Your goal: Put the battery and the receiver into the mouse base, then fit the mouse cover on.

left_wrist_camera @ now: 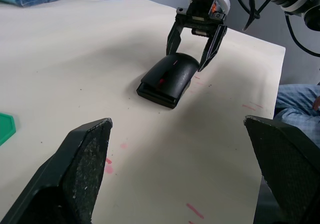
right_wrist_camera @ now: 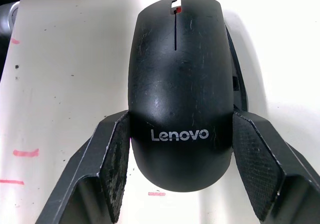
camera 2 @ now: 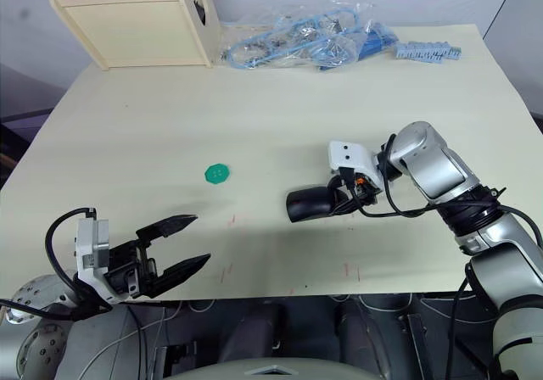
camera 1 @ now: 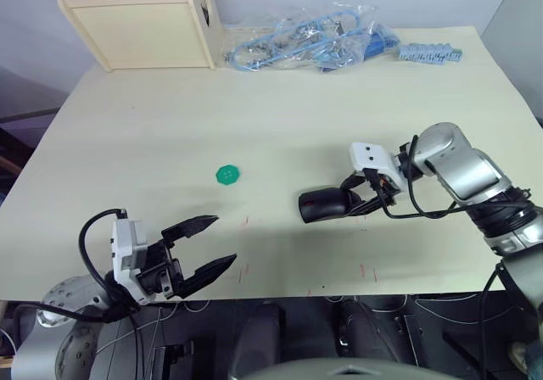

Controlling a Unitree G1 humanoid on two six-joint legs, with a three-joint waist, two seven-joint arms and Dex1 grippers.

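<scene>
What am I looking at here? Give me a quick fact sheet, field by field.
Surface: pale table
Main item: black mouse with its cover on, lying on the table
Right claw: straddling the mouse's rear end, a finger at each side
Left claw: open, holding nothing, at the table's near edge
Other items: green disc, bag of blue parts, wooden box

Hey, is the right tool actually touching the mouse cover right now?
Touching. In the right wrist view both fingers of the right tool press against the sides of the mouse cover, no gap either side.
</scene>
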